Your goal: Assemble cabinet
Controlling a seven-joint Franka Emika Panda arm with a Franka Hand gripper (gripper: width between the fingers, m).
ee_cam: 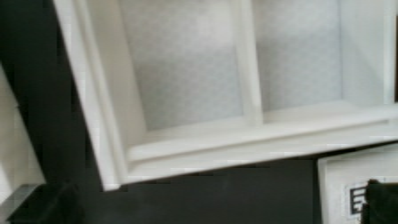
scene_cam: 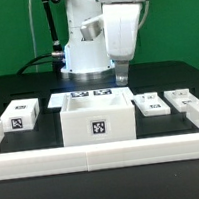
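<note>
Bright even light, wrist view blurred

The cabinet box (scene_cam: 97, 118) is seen white, marked with a black-and-white tag, as is a panel piece (scene_cam: 21, 117). The table (scene_cam: 15, 88) is black, the backdrop (scene_cam: 8, 28) green.

arm (scene_cam: 84, 39): 1 white Franka, base at 12 o'clock of exterior view | gripper (scene_cam: 122, 78): at 2 o'clock, pointing straight down | finger gap: fully open

Exterior view: slightly raised, mid-distance — faces the arm (scene_cam: 90, 38) across the table (scene_cam: 25, 84).
Wrist view: very close, down onto the open white cabinet box (ee_cam: 196, 90).
Shared: the cabinet box.
</note>
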